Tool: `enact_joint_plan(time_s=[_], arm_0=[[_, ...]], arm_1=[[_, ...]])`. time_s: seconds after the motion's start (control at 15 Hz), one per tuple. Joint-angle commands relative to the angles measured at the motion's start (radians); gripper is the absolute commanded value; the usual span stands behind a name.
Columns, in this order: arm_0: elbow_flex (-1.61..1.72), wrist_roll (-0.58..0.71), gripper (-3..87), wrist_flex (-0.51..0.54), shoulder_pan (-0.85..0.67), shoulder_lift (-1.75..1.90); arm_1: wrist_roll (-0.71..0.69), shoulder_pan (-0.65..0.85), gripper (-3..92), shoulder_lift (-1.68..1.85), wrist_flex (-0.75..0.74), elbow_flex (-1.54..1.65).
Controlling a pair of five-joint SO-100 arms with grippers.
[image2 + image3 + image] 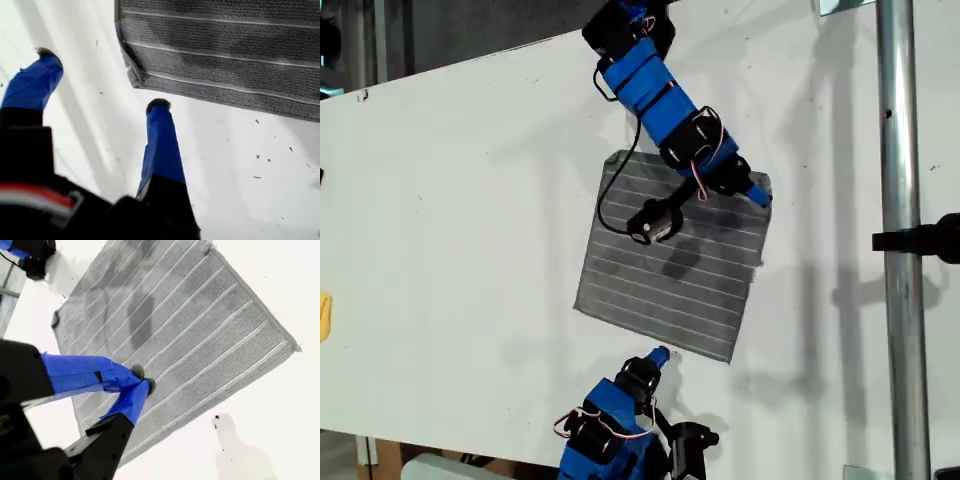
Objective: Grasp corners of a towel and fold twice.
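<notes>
My first tool (102, 77) hangs spread wide just off the towel's (225, 55) corner (134, 76).

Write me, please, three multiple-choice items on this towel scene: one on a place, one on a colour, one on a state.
1. In the exterior view, my first gripper is:
A) off the towel's lower edge
B) on the towel's middle
C) beside the metal pole

2. The towel is:
A) red, plain
B) grey with pale stripes
C) green, checked

3. My first gripper's jaws are:
A) shut on the towel
B) shut on nothing
C) open and empty

Answers: 1 A, its tip sits on the white table just below the towel; 2 B, pale lines cross the grey cloth; 3 C, the first wrist view shows bare table between its fingers.
</notes>
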Motion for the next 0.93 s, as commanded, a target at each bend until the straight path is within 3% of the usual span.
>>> enact_joint_plan(time_s=[0.0,0.47,0.53,0.6,0.67,0.87], arm_0=[[-0.048,-0.012,-2.9,0.008,0.005,-0.002],[-0.046,-0.034,-2.9,0.006,0.023,-0.008],[-0.046,-0.034,-2.9,0.006,0.025,-0.008],[-0.043,-0.034,-2.9,0.006,0.025,-0.009],[-0.040,-0.032,-2.9,0.005,0.025,-0.009],[-0.035,-0.032,-2.9,0.005,0.021,-0.011]], arm_1=[[0.028,-0.012,36.5,-0.035,0.031,-0.063],[0.089,0.005,29.6,-0.247,-0.072,-0.069],[0.089,0.006,23.8,-0.265,-0.087,-0.069],[0.098,0.006,4.2,-0.281,-0.087,-0.066],[0.103,0.009,-0.2,-0.293,-0.087,-0.063],[0.095,0.014,-0.2,-0.296,-0.104,-0.058]])
